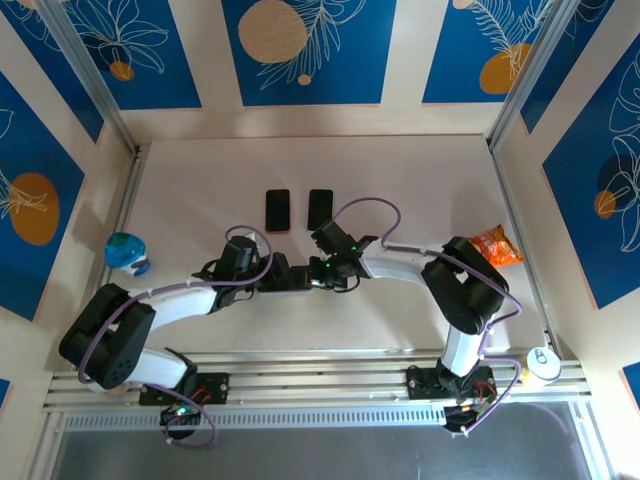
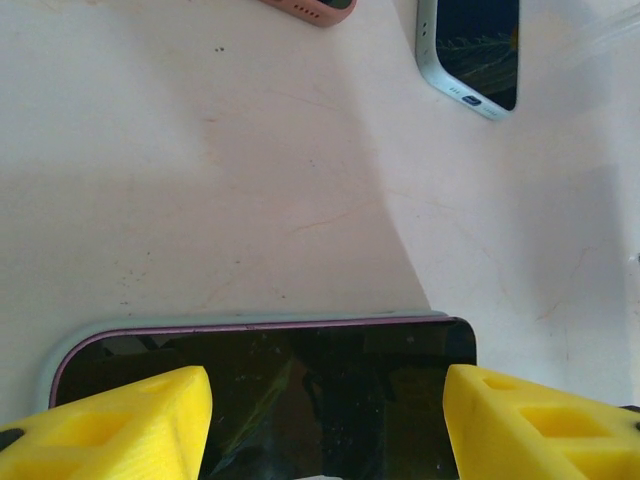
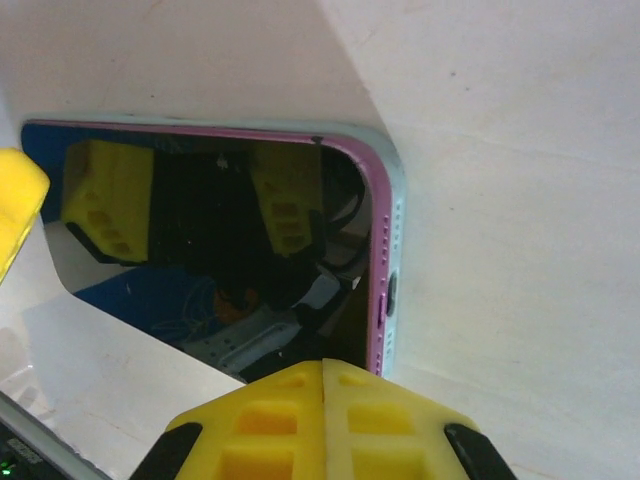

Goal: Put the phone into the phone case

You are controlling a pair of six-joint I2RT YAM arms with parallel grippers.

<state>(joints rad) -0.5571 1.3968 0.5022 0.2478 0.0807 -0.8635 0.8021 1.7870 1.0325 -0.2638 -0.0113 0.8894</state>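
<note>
1. The phone (image 2: 270,390) is lying flat on the table (image 2: 200,200) between both arms. It is sitting in the pale phone case (image 2: 66,350), with its purple edge showing just inside the case's rim.
2. The left gripper (image 2: 328,425) is straddling phone and case with its jaws standing moderately apart — whether the fingers are actually clamping the sides cannot be told.
3. The right gripper (image 3: 322,380) is hanging over the phone's corner with its jaws pressed fully together, holding nothing. Judging by that pose, it is serving as a blunt pusher.
4. To seat the phone well, the closed tips should be pressing straight down along the rim, corner by corner, while the left side is bracing the case against sliding.
5. The corner in the right wrist view is not looking seated yet, with the purple edge standing above the lip.
6. Farther back, 2 more are lying side by side — a pink case (image 2: 305,8) and a pale-blue case (image 2: 425,40). The pale-blue one is showing a dark screen inside; the pink one's contents are too cropped to tell.
</note>
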